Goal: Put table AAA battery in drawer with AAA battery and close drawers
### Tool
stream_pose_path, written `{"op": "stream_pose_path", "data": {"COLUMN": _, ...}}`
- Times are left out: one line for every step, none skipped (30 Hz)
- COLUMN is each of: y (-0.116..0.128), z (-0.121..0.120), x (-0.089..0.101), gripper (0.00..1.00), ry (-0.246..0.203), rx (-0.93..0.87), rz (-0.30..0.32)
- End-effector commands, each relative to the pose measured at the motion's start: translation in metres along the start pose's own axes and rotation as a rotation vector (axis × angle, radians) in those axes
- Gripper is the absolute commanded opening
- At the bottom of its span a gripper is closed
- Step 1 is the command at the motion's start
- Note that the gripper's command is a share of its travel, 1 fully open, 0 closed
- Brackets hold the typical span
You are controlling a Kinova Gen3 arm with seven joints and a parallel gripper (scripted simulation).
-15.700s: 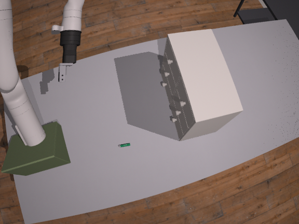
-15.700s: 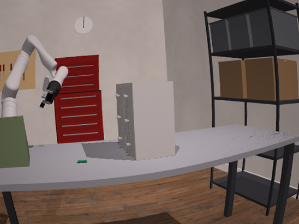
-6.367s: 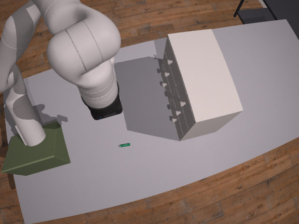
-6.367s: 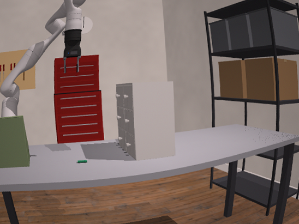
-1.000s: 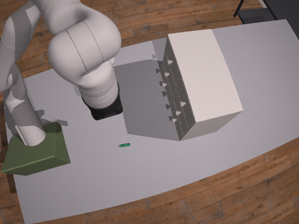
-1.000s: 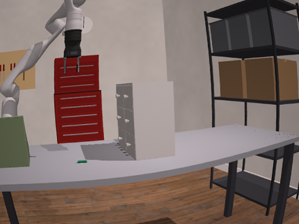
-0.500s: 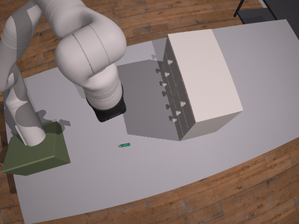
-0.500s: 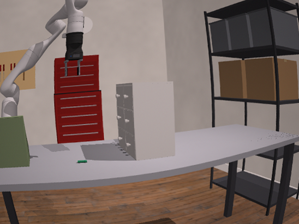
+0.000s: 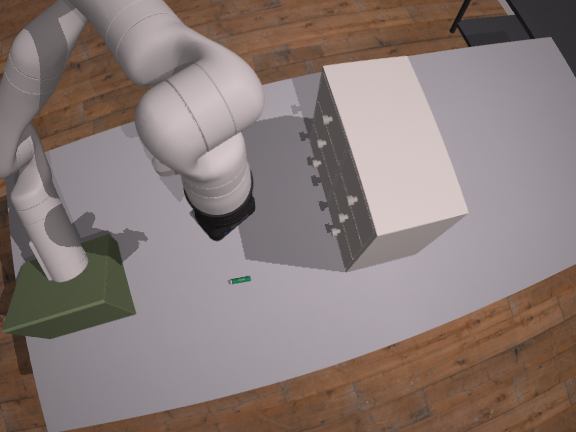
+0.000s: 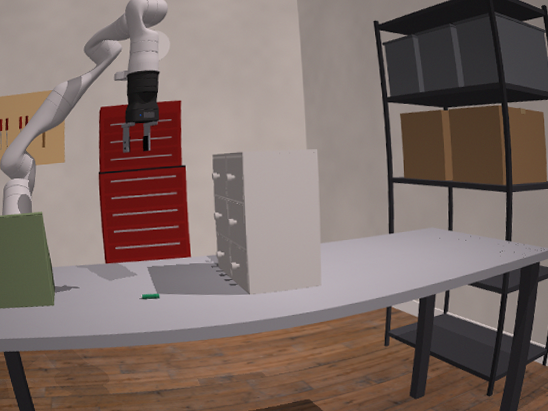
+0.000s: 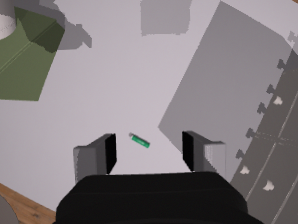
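Note:
A small green AAA battery (image 9: pixel 240 280) lies flat on the grey table, in front of the chest; it also shows in the exterior view (image 10: pixel 150 296) and in the wrist view (image 11: pixel 139 140). The white chest (image 9: pixel 390 155) stands upright with several grey drawers with white knobs (image 10: pixel 229 218), all pushed in. My gripper (image 10: pixel 136 137) hangs high above the table, left of the chest and above its top level, fingers pointing down. It is open and empty. In the wrist view the battery shows far below between the two fingers.
The arm's green base block (image 9: pixel 70 290) stands at the table's left. Behind the table stands a red tool cabinet (image 10: pixel 142 181); a black shelf rack (image 10: pixel 476 132) with boxes stands at the right.

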State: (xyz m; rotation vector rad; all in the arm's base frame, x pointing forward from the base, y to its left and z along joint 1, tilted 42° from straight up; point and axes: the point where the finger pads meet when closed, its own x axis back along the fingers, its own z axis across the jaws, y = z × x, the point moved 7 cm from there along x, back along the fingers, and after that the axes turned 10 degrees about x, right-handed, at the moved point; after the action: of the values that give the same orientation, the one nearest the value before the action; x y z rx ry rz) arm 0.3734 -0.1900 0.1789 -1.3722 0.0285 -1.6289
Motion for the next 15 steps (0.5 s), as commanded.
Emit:
{"op": "stream_pose_path", "data": {"y": 0.000, "z": 0.002, "x": -0.008, "gripper": 1.00, "ry": 0.001, "rx": 0.058, "rz": 0.003}}
{"op": "stream_pose_path", "data": {"y": 0.001, "z": 0.003, "x": -0.011, "gripper": 1.00, "ry": 0.001, "rx": 0.087, "rz": 0.003}}
{"op": "stream_pose_path", "data": {"y": 0.002, "z": 0.004, "x": -0.014, "gripper": 1.00, "ry": 0.001, "rx": 0.116, "rz": 0.003}}
{"op": "stream_pose_path", "data": {"y": 0.002, "z": 0.004, "x": -0.014, "gripper": 1.00, "ry": 0.001, "rx": 0.116, "rz": 0.003}}
{"op": "stream_pose_path", "data": {"y": 0.002, "z": 0.004, "x": -0.014, "gripper": 1.00, "ry": 0.001, "rx": 0.116, "rz": 0.003}}
{"op": "stream_pose_path", "data": {"y": 0.002, "z": 0.005, "x": -0.017, "gripper": 1.00, "ry": 0.001, "rx": 0.146, "rz": 0.003}}
{"op": "stream_pose_path", "data": {"y": 0.003, "z": 0.006, "x": -0.020, "gripper": 1.00, "ry": 0.001, "rx": 0.177, "rz": 0.003}}
{"op": "stream_pose_path", "data": {"y": 0.003, "z": 0.006, "x": -0.024, "gripper": 1.00, "ry": 0.001, "rx": 0.207, "rz": 0.003}}
{"op": "stream_pose_path", "data": {"y": 0.004, "z": 0.007, "x": -0.027, "gripper": 1.00, "ry": 0.001, "rx": 0.238, "rz": 0.003}}
{"op": "stream_pose_path", "data": {"y": 0.005, "z": 0.008, "x": -0.030, "gripper": 1.00, "ry": 0.001, "rx": 0.269, "rz": 0.003}}
{"op": "stream_pose_path", "data": {"y": 0.005, "z": 0.009, "x": -0.034, "gripper": 1.00, "ry": 0.001, "rx": 0.300, "rz": 0.003}}
{"op": "stream_pose_path", "data": {"y": 0.006, "z": 0.010, "x": -0.037, "gripper": 1.00, "ry": 0.001, "rx": 0.331, "rz": 0.003}}
{"op": "stream_pose_path", "data": {"y": 0.006, "z": 0.010, "x": -0.040, "gripper": 1.00, "ry": 0.001, "rx": 0.362, "rz": 0.003}}
{"op": "stream_pose_path", "data": {"y": 0.007, "z": 0.011, "x": -0.044, "gripper": 1.00, "ry": 0.001, "rx": 0.393, "rz": 0.003}}
{"op": "stream_pose_path", "data": {"y": 0.008, "z": 0.012, "x": -0.047, "gripper": 1.00, "ry": 0.001, "rx": 0.423, "rz": 0.003}}
